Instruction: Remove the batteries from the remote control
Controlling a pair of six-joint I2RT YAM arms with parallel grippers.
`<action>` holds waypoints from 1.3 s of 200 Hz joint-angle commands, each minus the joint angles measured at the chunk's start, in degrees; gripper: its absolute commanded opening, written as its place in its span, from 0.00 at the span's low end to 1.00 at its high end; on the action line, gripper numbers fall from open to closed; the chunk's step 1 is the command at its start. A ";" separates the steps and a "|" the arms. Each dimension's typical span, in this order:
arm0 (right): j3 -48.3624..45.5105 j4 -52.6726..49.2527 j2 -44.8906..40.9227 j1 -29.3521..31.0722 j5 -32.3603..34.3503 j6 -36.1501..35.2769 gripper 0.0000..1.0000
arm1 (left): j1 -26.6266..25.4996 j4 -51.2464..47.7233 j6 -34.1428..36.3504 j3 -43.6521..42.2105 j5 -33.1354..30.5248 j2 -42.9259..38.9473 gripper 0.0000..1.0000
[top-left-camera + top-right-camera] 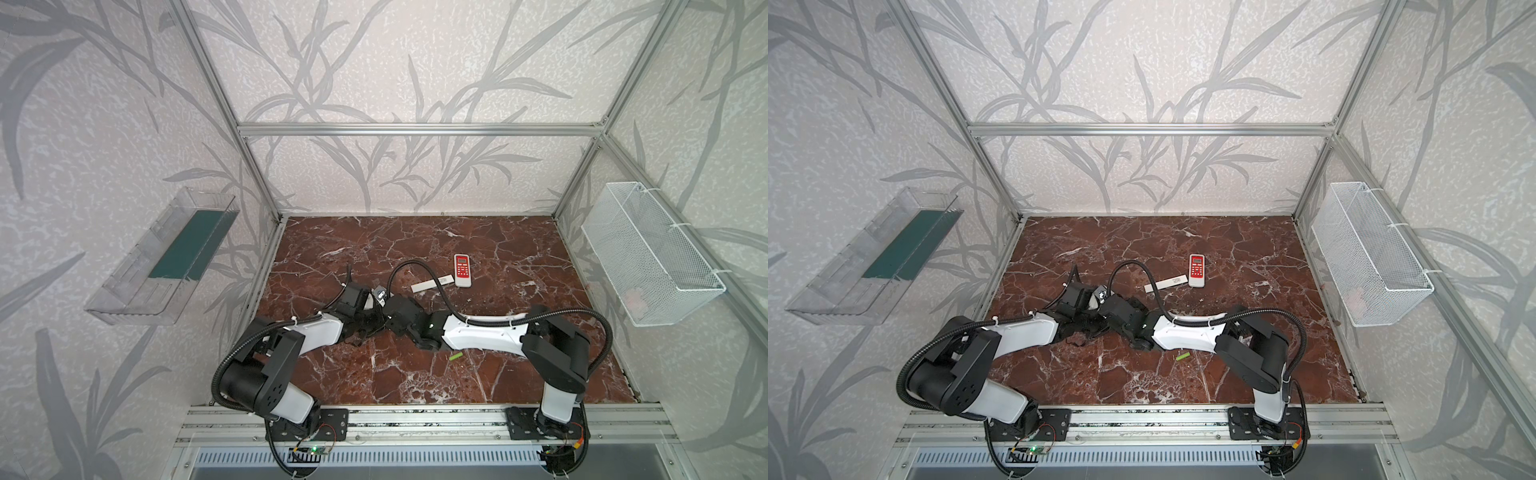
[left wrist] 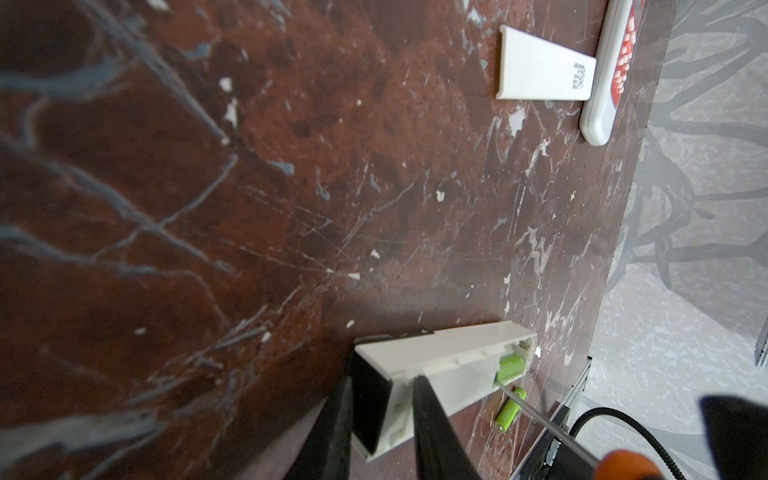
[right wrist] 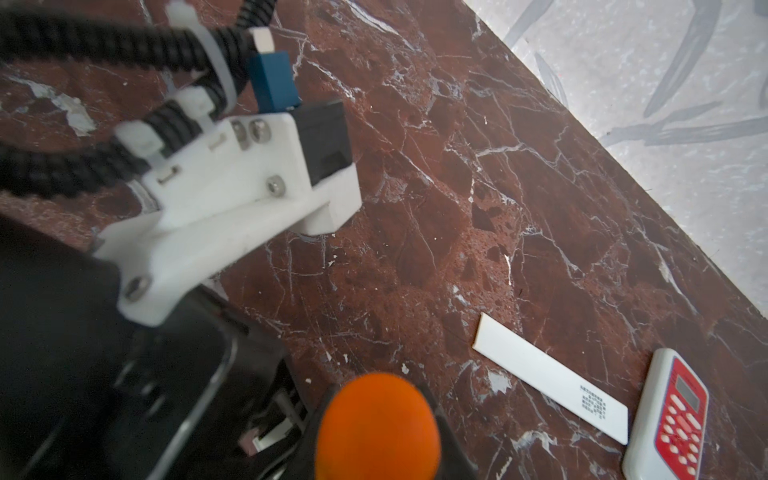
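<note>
Left wrist view: L gripper [image 2: 386, 370] is clamping the white remote [image 2: 457, 353] near one end, w/ the bay open and the cover off. The bay battery [image 2: 510, 368] is sitting at the bay's far end, away from the fingers. Its long axis seems to be running along the remote's length, tho one end may be tipping up; can't tell for sure. R gripper [image 3: 376, 440] is gripping the orange-handled tool [image 2: 623, 463]. The tool's thin shaft is reaching in, w/ the tip right at that battery's near end. I'd judge the next pry is hinging on R's tip getting under the cell while L is holding the body steady.

In both top views the loose battery [image 1: 456, 356] is lying on the tabletop [image 1: 374, 374] at approx 4 o'clock from the two grippers. It's just beside R forearm, so R arm is nearer. The red remote [image 1: 462, 270] and bay cover [image 1: 428, 284] are lying at approx 2 o'clock, touching or nearly so. Only two cells are showing.

Writing: the cover is carrying a small printed label, too small to read. No brand is showing legibly on either remote.
</note>
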 commanded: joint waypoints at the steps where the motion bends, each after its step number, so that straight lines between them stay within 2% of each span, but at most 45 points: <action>1: -0.98 0.22 -4.88 -1.29 -1.37 0.70 0.00 | -1.67 -6.85 -1.63 -2.93 -2.87 0.19 0.26; 61: -2.80 -0.89 -11.56 -3.14 -8.98 6.53 0.00 | -1.82 -9.45 -0.37 -1.78 -4.51 -1.68 0.27; 66: -3.23 -0.97 -11.93 -5.23 -9.74 6.87 0.00 | -1.87 -10.29 0.11 -1.46 -4.79 -2.11 0.28; 110: -7.51 -1.34 -14.10 -11.51 -18.79 11.27 0.00 | -1.87 -17.71 2.81 0.20 -8.26 -7.19 0.31; 148: -9.43 -1.35 -14.46 -14.00 -19.99 11.74 0.00 | -2.37 -21.06 3.02 -0.86 -10.03 -13.27 0.29; 206: -10.62 0.22 -14.66 -14.23 -20.74 12.81 0.00 | -11.14 -17.30 -0.33 -0.76 -10.83 -13.27 0.26; 247: -14.91 2.04 -18.32 -14.23 -19.48 16.35 0.00 | -9.89 -21.03 4.32 4.74 -17.22 -13.36 0.26; 260: -16.91 2.63 -19.69 -14.10 -18.52 18.31 0.00 | -8.07 -21.14 5.63 7.09 -15.70 -11.59 0.18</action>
